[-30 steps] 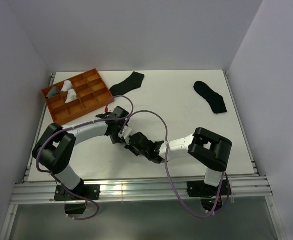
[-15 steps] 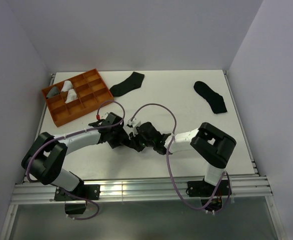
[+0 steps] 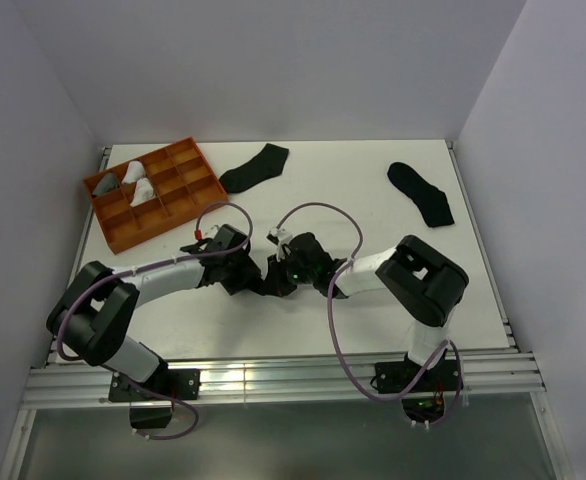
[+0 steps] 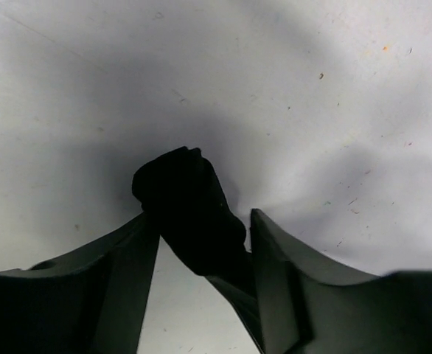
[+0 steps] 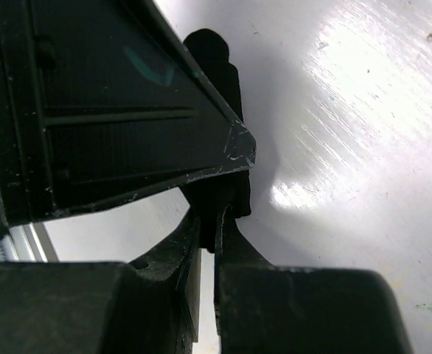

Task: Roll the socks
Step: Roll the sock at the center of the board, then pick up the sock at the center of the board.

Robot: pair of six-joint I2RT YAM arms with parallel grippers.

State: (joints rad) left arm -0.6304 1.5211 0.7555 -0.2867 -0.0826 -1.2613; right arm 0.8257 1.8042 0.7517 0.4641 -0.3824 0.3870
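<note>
An orange tray [image 3: 178,186] with many small compartments lies on the far left part of the white table [image 3: 343,190].

Seen from above, the black sock [image 4: 190,203] at the middle of the worktop [image 3: 373,220] cannot be separated from the left gripper [image 4: 201,225] and the right gripper [image 5: 214,221], which meet over it, all black. In the left wrist view its lower part is hidden behind the clamping fingers [image 4: 127,280]. In the right wrist view the left gripper's body covers most of it. The rolls [image 3: 141,185] in the orange tray [image 3: 100,215] are one grey and two white socks
</note>
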